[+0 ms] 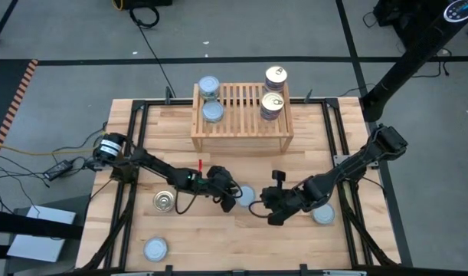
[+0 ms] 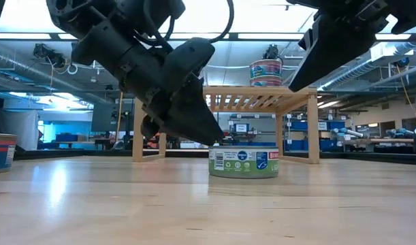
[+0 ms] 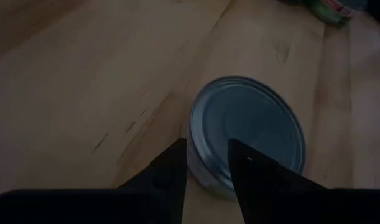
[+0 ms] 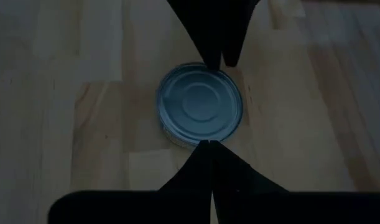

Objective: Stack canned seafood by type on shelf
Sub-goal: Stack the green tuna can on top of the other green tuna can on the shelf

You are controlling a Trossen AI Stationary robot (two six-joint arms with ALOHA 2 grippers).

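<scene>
Tins sit on the shelf (image 1: pixel 241 126): two silvery-blue left, stacked gold (pull-tab) right. Left gripper (image 1: pixel 232 201) hangs over a silver-lidded tin (image 1: pixel 245 196) mid-table, fingers (image 3: pixel 171 171) apart, not gripping. Right gripper (image 1: pixel 273 215) hovers just beside it, fingers together.

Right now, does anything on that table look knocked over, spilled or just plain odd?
Nothing is tipped, spilled or visibly dented. On the shelf, silver-lidded tins sit left and gold-lidded tins right. Loose tins on the table all stand upright, including the silver tin between the two arms.
</scene>
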